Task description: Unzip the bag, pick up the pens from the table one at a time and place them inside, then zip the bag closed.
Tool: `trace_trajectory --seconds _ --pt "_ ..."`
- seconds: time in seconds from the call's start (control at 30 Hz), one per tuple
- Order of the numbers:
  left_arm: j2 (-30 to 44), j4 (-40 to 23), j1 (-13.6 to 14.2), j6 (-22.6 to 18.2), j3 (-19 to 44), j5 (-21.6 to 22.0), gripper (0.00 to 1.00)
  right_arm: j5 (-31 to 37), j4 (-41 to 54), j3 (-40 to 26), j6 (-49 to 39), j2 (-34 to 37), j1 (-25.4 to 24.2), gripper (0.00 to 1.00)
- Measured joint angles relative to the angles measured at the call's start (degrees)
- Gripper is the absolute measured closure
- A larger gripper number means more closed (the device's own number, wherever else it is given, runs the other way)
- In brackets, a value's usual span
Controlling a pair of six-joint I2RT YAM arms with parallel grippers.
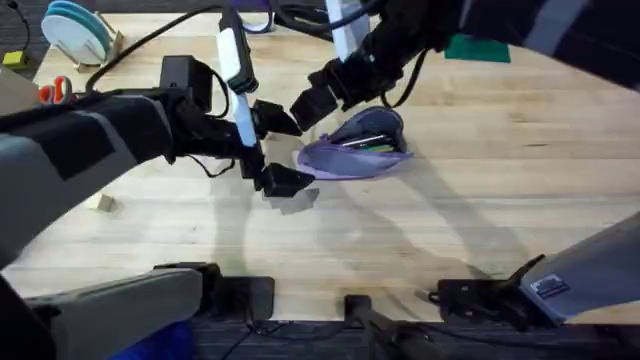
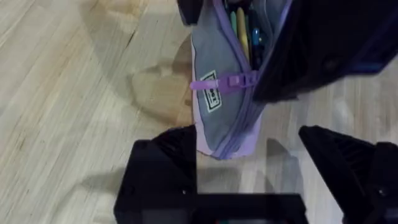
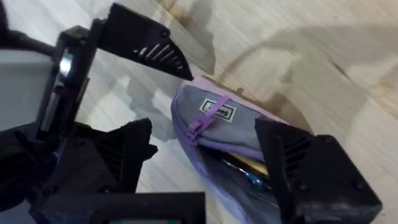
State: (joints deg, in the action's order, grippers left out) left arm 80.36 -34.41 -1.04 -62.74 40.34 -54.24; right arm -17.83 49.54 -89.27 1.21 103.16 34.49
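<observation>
Bag (image 1: 357, 150): lies on the counter (image 1: 480, 190) near the middle, between the two arms; mouth gaping, zipper undone along most of its length.
Contents: slim coloured sticks, yellow and green among them, show inside the open mouth; I cannot pick out the black pens for certain.
Zipper pull (image 2: 227, 81): lilac tab with a flat tail, sitting near the closed end of the bag, beside a small printed label (image 3: 218, 110).
Left claw (image 1: 275, 150): spread wide, nothing held; its two fingers straddle the bag's closed end. Likely placed to pin that end or to take the pull.
Right claw (image 3: 205, 162): released too, hanging by the bag's closed end, one finger to each side of it. Judged reason: to steady the fabric so the slider can run.
Stage: probably the closing step, zip not yet drawn.
Bag material: soft lavender cloth with a greyer panel, slack and creased, rounded ends; it will buckle if pulled without a counter-hold.
Counter surface: pale joined planks, fine straight grain, faint darker stain under the bag.
Claw build: black, hard, wedge-shaped fingers, ribbed inner faces.
</observation>
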Motion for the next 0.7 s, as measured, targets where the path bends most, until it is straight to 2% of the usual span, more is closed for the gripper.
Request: trace_trajectory --seconds 0.33,0.7 --pt "0.0 0.0 0.0 0.0 0.0 0.0 0.007 0.0 1.5 0.0 0.0 3.2 0.6 0.020" --pt "0.0 0.0 0.0 0.0 0.0 0.0 0.007 0.0 1.9 0.0 0.0 3.5 0.6 0.059"
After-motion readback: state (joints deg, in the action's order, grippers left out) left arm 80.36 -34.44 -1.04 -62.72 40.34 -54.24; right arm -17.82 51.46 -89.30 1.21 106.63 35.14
